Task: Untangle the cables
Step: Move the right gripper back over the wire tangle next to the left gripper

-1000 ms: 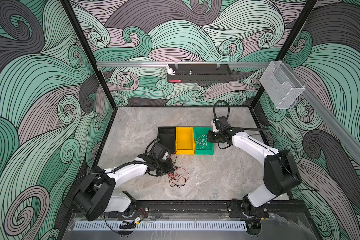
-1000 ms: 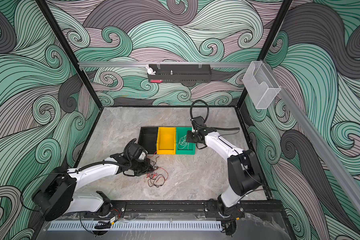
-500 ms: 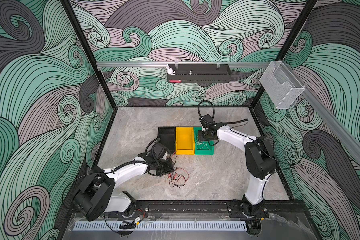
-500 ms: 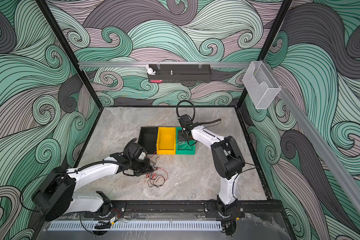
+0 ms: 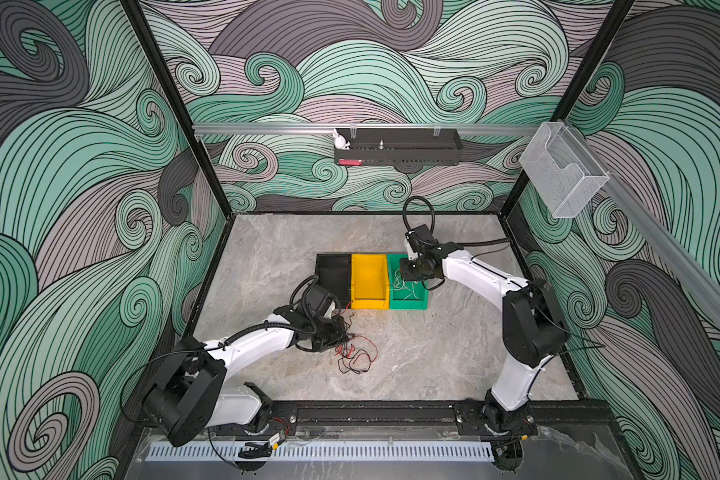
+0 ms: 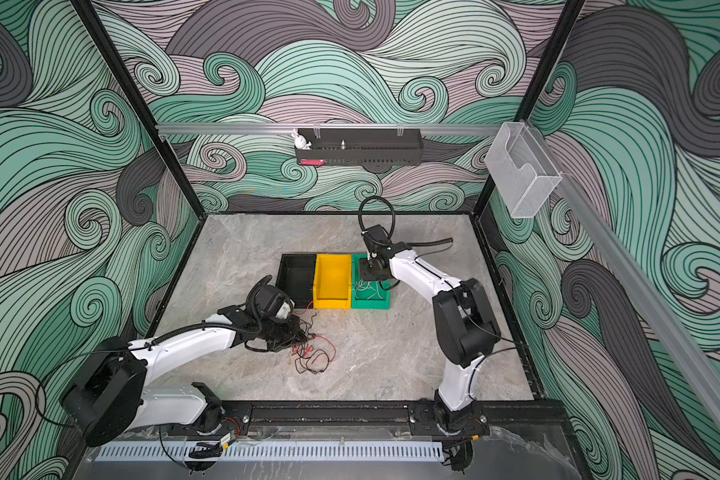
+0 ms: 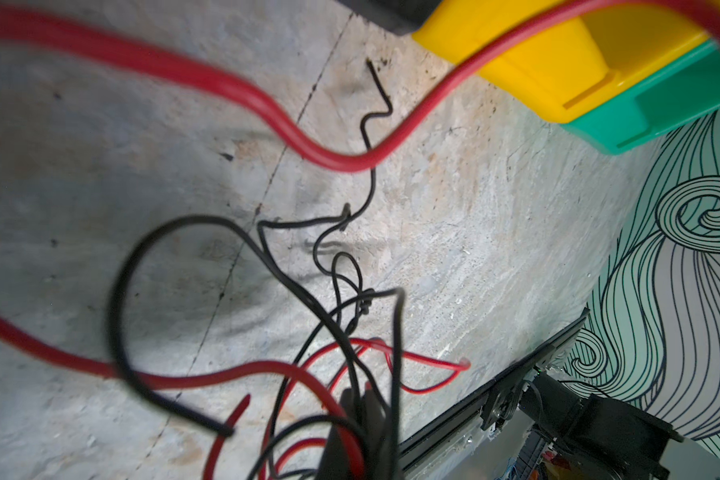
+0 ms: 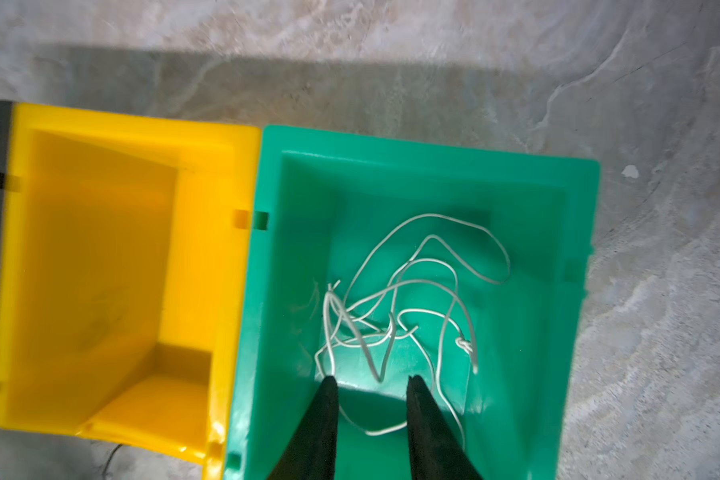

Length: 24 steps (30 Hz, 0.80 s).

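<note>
White cables (image 8: 412, 299) below parted right fingers (image 8: 321, 428); red-black tangle (image 5: 354, 355) in closed left fingers (image 7: 371, 419).

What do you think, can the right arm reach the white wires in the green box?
Probably yes. The right gripper hangs open over the green box, the white wires lie loose on its floor just past the fingertips, and nothing covers them.
</note>
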Each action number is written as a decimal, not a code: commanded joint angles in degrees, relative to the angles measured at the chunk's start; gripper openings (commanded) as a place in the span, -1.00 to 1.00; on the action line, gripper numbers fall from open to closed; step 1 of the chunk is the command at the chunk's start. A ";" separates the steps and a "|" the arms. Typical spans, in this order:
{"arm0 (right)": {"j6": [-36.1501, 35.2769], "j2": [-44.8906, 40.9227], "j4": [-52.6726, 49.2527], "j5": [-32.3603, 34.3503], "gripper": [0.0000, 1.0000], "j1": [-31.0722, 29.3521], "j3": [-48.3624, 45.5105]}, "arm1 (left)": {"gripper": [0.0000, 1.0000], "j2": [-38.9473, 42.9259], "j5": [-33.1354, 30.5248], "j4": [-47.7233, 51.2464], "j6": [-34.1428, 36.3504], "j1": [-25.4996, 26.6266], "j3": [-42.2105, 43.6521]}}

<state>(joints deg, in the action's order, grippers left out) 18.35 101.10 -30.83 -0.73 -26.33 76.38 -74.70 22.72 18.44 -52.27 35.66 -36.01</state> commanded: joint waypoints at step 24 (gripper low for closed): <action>11.00 -21.32 15.57 -24.99 -0.12 -12.59 -26.82 | -0.94 -0.82 1.31 -7.32 -2.12 0.40 0.59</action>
<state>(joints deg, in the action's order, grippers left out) 26.68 79.64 -21.52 -23.70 -36.69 51.29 -74.52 23.05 13.45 -53.52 35.75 -35.00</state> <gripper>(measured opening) 0.441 0.049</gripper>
